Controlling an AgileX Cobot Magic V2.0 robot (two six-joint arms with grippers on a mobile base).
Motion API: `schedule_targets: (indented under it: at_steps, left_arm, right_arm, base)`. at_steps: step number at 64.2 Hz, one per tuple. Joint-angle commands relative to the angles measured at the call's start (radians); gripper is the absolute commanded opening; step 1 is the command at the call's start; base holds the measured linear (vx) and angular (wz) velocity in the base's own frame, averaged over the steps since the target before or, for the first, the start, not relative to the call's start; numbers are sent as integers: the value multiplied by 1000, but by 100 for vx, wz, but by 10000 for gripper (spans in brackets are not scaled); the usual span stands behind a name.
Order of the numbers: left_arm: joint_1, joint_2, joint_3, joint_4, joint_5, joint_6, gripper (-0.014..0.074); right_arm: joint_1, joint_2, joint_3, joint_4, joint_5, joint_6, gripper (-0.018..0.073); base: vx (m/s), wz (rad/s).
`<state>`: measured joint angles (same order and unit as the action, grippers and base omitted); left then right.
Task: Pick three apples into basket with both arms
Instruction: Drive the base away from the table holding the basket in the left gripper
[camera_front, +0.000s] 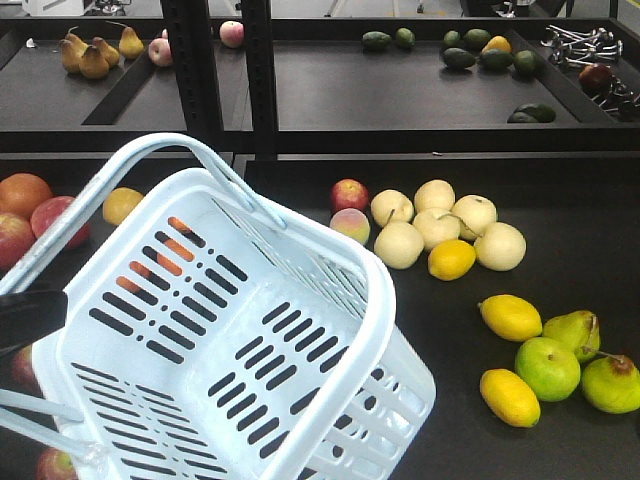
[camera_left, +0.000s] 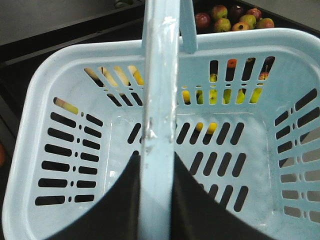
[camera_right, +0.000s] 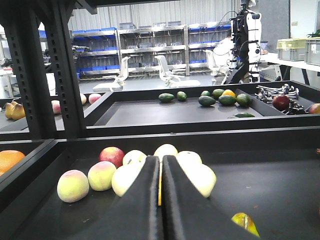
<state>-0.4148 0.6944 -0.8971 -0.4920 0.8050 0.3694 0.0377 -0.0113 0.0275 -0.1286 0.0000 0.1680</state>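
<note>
The pale blue basket (camera_front: 340, 245) hangs tilted over the left of the black tray, and nothing lies inside it. My left gripper (camera_left: 156, 156) is shut on its hoop handle (camera_left: 159, 90), a black finger on each side. Two dark red apples (camera_front: 58, 218) lie at the left edge behind the basket, and another apple (camera_front: 55, 465) shows at the bottom left. A further red apple (camera_front: 349, 193) sits beside the pale fruits, also visible in the right wrist view (camera_right: 112, 155). My right gripper (camera_right: 160, 159) is shut on nothing, low over the tray, facing the pale fruits.
Pale yellow round fruits (camera_front: 435, 225), a peach (camera_front: 350, 226), lemons (camera_front: 510, 317) and green pears (camera_front: 548, 368) lie to the right. An orange (camera_front: 22, 190) sits far left. Black posts (camera_front: 260, 80) rise behind. Rear trays hold pears (camera_front: 90, 55) and avocados (camera_front: 480, 50).
</note>
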Motion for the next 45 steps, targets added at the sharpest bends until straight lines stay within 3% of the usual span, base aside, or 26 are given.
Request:
schedule_targets:
  at_steps: [1,45]
  left_arm:
    - [-2,-2,-32,-43,-92,-11,-8]
    - [-2,-2,-32,-43,-92,-11,-6]
  right_arm:
    - [-6,-13,14,-9,-76,-8,-4]
    - [-6,-13,14,-9,-76,-8,-4]
  base:
    - [-1,3]
    - [-8,19]
